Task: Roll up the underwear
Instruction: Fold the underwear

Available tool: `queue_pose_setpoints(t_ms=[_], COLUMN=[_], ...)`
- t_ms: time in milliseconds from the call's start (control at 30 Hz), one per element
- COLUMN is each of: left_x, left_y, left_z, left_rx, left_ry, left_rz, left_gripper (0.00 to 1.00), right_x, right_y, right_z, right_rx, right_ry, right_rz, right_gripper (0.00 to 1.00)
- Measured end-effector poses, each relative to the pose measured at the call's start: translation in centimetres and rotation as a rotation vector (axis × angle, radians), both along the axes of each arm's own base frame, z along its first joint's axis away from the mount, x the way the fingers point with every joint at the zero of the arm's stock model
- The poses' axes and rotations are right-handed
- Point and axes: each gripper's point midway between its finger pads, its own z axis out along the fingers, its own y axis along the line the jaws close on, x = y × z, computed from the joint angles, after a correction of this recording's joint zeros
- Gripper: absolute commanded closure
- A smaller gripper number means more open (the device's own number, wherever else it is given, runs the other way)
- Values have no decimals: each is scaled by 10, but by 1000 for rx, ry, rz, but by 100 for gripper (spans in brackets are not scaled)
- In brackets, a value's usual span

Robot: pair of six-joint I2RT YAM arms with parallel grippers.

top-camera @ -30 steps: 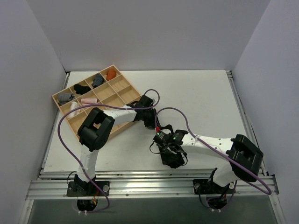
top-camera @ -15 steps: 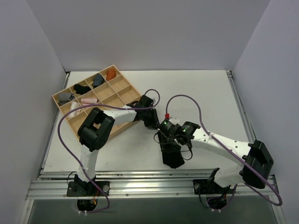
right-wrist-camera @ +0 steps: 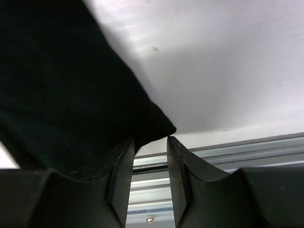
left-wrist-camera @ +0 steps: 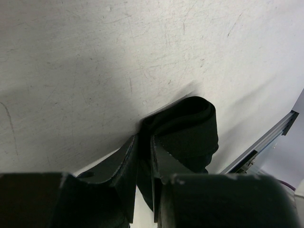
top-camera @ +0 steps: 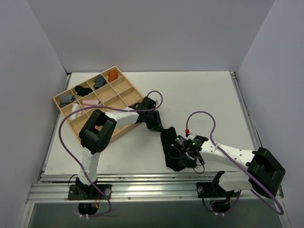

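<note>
The underwear [top-camera: 169, 148] is a black fabric strip lying on the white table in front of the arms, running from far to near. My left gripper [top-camera: 160, 127] is shut on its far end. In the left wrist view the fingers [left-wrist-camera: 145, 145] pinch the fabric, and a folded loop of it [left-wrist-camera: 187, 126] bulges beyond them. My right gripper [top-camera: 185, 163] is at the near right corner of the underwear. In the right wrist view its jaws [right-wrist-camera: 150, 140] stand slightly apart, and the corner of the underwear [right-wrist-camera: 71, 85] sits just at the fingertips.
A wooden compartment tray [top-camera: 124, 86] stands at the far left, holding small rolled bundles: black [top-camera: 83, 90], grey [top-camera: 99, 81], orange [top-camera: 112, 75] and pink [top-camera: 90, 101]. The metal rail of the near table edge [right-wrist-camera: 228, 152] lies just beyond my right fingers. Purple cables loop above both arms.
My right gripper has moved across the near part of the underwear to its near right corner. The fabric lies about as long as before. The left gripper has kept its hold.
</note>
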Motion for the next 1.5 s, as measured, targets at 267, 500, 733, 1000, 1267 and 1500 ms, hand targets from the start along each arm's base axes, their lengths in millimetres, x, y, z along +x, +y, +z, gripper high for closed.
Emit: queue_pose_setpoints(t_ms=[267, 500, 733, 1000, 1267, 1500], left_x=[0, -1, -10, -8, 7, 3], left_y=[0, 2, 19, 31, 21, -4], left_z=[0, 0, 4, 21, 60, 76], left_rx=[1, 10, 65, 99, 30, -127], left_ry=[-1, -7, 6, 7, -63, -60], left_rz=[-1, -5, 12, 17, 18, -34], left_gripper=[76, 72, 63, 56, 57, 63], right_x=[-6, -6, 12, 40, 60, 62], right_y=[-6, -9, 8, 34, 46, 51], right_z=[-11, -5, 37, 74, 56, 21], right_rx=[2, 6, 77, 181, 154, 148], right_ry=[3, -10, -88, -204, -200, -177], right_rz=[-41, -62, -72, -71, -64, -61], right_gripper=[70, 69, 69, 69, 73, 75])
